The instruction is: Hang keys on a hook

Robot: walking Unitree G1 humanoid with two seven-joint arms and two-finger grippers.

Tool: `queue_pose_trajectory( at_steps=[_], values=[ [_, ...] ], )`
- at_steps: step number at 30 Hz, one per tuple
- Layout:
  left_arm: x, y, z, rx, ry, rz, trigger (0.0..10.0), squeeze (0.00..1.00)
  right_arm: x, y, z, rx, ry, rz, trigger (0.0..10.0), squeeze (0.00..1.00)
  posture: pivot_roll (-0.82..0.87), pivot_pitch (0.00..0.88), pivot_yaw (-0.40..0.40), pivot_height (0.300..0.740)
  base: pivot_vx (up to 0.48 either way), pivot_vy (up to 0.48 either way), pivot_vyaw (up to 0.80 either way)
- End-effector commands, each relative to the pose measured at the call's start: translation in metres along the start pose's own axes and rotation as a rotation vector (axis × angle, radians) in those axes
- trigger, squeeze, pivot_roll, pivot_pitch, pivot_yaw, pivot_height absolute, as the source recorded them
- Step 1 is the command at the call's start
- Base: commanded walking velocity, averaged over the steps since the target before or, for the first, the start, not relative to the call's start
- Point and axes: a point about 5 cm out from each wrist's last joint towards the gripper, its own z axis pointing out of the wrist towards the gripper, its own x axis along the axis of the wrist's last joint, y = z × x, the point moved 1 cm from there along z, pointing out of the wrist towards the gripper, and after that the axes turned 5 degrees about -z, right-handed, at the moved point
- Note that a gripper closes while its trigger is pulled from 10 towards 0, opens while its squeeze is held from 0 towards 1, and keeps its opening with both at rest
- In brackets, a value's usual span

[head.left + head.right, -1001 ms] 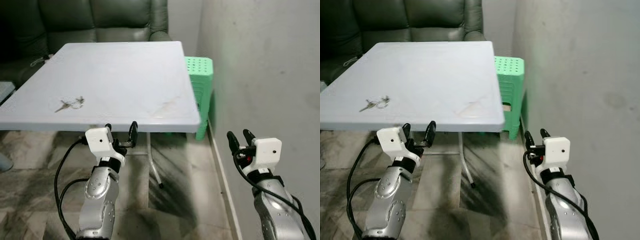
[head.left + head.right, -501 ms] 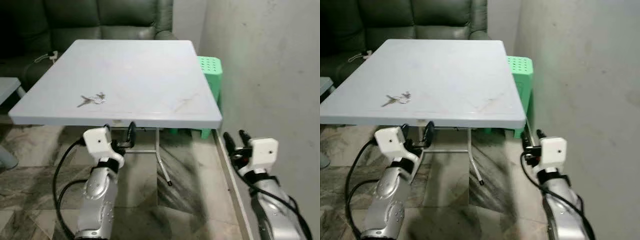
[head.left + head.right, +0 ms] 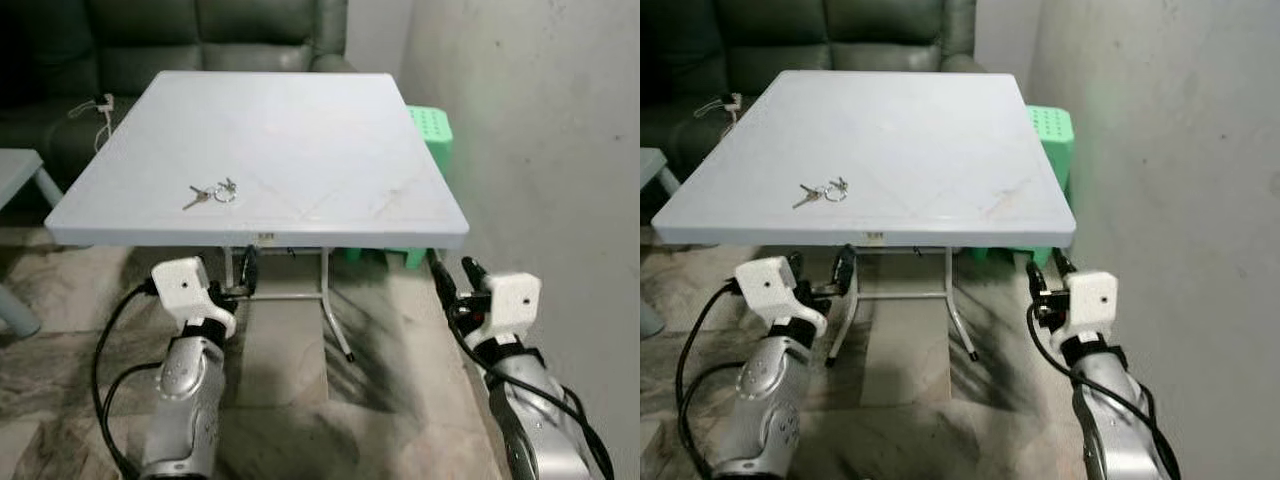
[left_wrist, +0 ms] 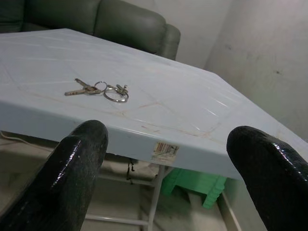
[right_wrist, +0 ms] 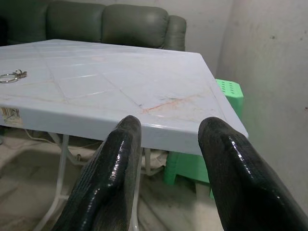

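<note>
A small bunch of keys (image 3: 212,193) on a ring lies on the pale table (image 3: 300,130), near its front left part. Both arms are held low in front of the table, below its front edge. My left gripper (image 3: 240,278) is open wide with nothing between its fingers. In the left wrist view the keys (image 4: 98,89) lie beyond and above the fingers (image 4: 79,173). My right gripper (image 3: 455,275) sits in front of the table's front right corner, open with a narrower gap and empty. In the right wrist view its fingers (image 5: 113,178) point at the table's edge.
A green plastic stool (image 3: 432,125) stands between the table and the grey wall (image 3: 550,130) on the right. A dark sofa (image 3: 200,40) runs behind the table, with a white cable (image 3: 100,105) beside it. Another table's corner (image 3: 15,170) juts in at left. The floor is tiled.
The camera has moved, so the table now sits more centred in view. The keys lie in the same place on it. Both grippers stay low and open.
</note>
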Motion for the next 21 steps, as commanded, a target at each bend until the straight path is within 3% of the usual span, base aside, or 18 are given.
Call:
queue_pose_trajectory(
  at_steps=[1, 21],
  values=[
    [-0.0001, 0.0061, 0.0011, -0.019, -0.001, -0.007, 10.0, 0.00, 0.0014, 0.0064, -0.0011, -0.019, 0.002, -0.006, 10.0, 0.00, -0.01, 0.040, -0.044, 0.721, 0.000, 0.274, 0.00],
    [0.0013, 0.0037, 0.0018, -0.015, 0.000, -0.004, 10.0, 0.00, 0.0004, 0.0047, -0.0014, -0.018, -0.001, 0.000, 10.0, 0.00, -0.01, 0.039, -0.041, 0.721, 0.000, 0.295, 0.00]
  ],
)
